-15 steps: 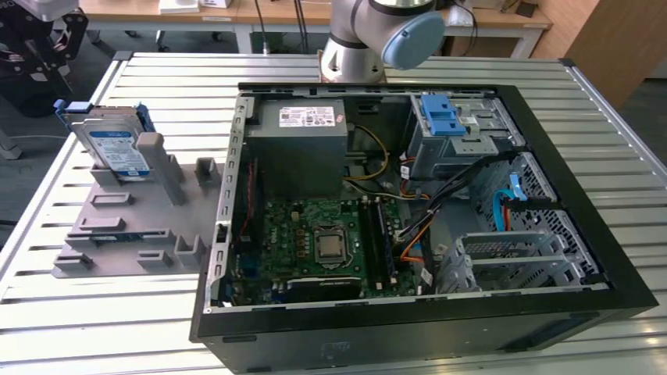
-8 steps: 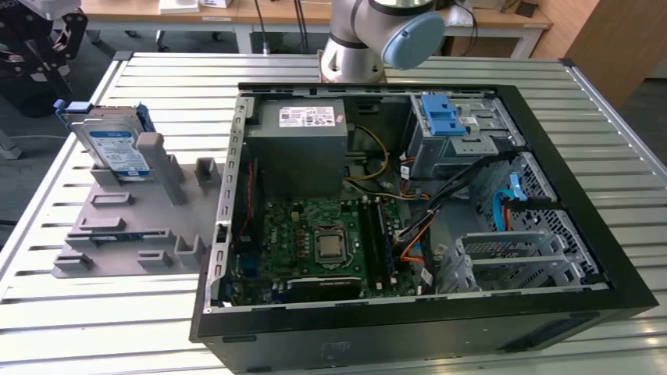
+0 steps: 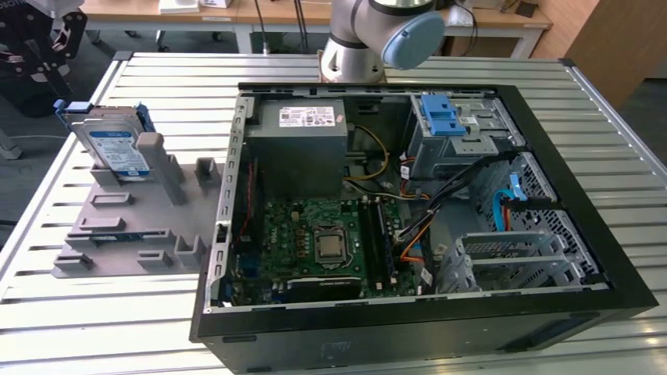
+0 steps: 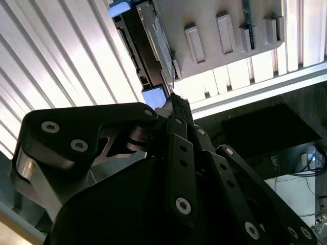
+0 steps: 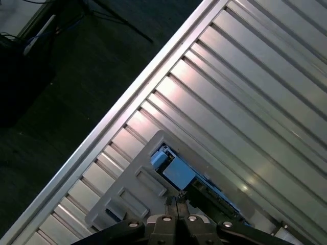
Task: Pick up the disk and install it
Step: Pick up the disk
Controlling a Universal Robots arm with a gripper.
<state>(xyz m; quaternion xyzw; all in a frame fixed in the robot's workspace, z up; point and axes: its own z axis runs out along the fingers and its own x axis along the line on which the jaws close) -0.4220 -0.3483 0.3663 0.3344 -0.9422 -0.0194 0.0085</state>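
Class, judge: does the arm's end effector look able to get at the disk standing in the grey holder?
Probably yes. The end effector hangs above the disk, whose upper edge stands clear of the grey holder, with nothing between them. Its jaws are shut at this moment, though.

Slatted aluminium table, taken as landmark. Beyond its far edge stand two pale wooden desks, one and another, on white legs. A wooden panel rises off the table's far corner, at the exterior view's right. Dark floor surrounds the table. In the first wrist view the floor past the table's rim carries loose cables. In the second wrist view, cables lie on the floor beside the table. Overhead light glares off the slats.
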